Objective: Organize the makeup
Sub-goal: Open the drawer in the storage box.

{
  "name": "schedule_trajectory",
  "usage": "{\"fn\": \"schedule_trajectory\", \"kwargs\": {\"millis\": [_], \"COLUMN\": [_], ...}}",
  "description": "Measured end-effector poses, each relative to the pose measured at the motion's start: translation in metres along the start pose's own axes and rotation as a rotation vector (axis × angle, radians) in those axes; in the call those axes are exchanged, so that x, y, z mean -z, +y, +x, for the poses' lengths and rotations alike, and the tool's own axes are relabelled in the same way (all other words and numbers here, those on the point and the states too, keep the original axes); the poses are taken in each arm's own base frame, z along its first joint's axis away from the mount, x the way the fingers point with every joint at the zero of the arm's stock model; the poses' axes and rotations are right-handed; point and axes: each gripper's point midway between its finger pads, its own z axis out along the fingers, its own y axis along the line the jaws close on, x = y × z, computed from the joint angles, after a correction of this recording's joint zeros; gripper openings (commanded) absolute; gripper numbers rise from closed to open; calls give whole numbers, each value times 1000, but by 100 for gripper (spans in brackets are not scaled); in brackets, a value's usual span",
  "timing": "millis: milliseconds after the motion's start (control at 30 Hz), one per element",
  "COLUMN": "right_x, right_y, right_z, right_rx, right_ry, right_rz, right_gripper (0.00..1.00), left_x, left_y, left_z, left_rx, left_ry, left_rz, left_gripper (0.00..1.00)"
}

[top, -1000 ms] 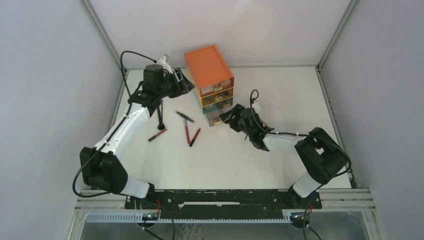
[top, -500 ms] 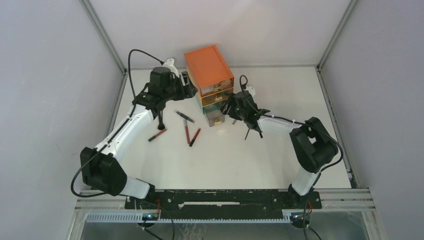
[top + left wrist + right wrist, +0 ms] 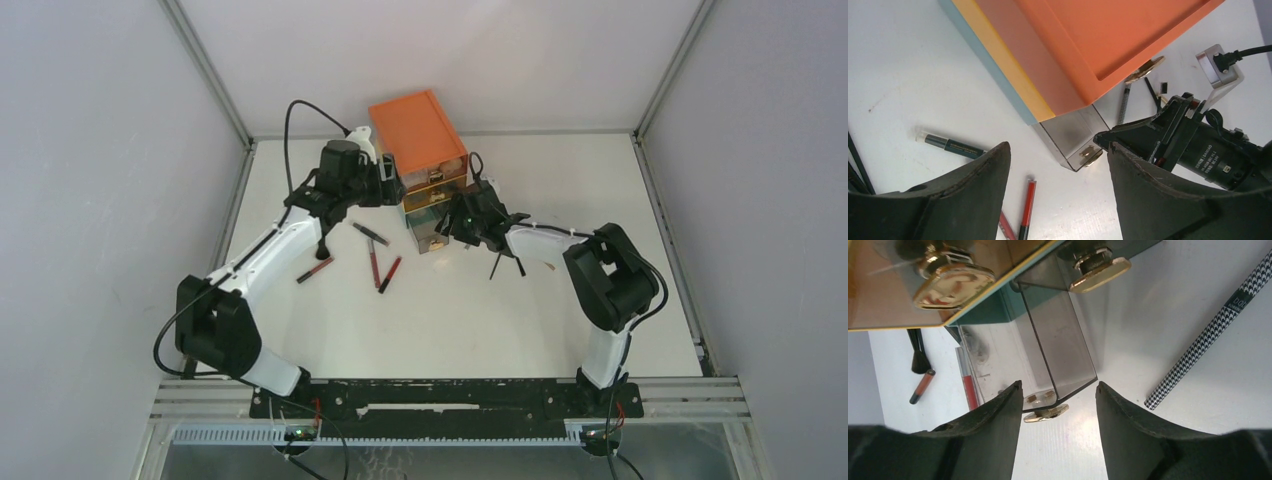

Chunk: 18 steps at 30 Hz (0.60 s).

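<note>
Orange chest stands at 12 o'clock. Open fingers of right gripper flank the gold knob of its protruding bottom drawer. Left gripper is spread, empty. Red pencils lie at the drawer's 8 o'clock. Houndstooth pencil, lettered "DO…", lies at 3 o'clock.

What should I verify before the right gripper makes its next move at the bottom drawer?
1. Bottom drawer pulled out of the orange chest: ok.
2. Right gripper open and empty: ok.
3. Drawer's gold knob lined up between the right fingers: ok; contact: cannot tell.
4. Left gripper open, empty, beside the chest: ok.
5. Red pencils put away: not ok, they lie on the table.
</note>
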Motion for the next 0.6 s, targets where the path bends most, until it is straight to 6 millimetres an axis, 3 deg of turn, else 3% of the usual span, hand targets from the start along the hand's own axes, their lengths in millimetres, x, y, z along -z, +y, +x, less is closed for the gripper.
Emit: {"fn": "schedule_trajectory", "kwargs": {"millis": [433, 600], "right_x": [0, 4], "right_y": [0, 0], "right_z": [11, 14], "right_rx": [2, 18], "right_ry": [70, 100], "right_rz": [-18, -18], "right_gripper": [56, 53], "left_x": [-32, -39], "left_y": [13, 17], "left_z": [31, 28], "left_rx": [-3, -14], "left_ry": [97, 100], "left_rz": [-41, -66], "left_gripper": [75, 75]}}
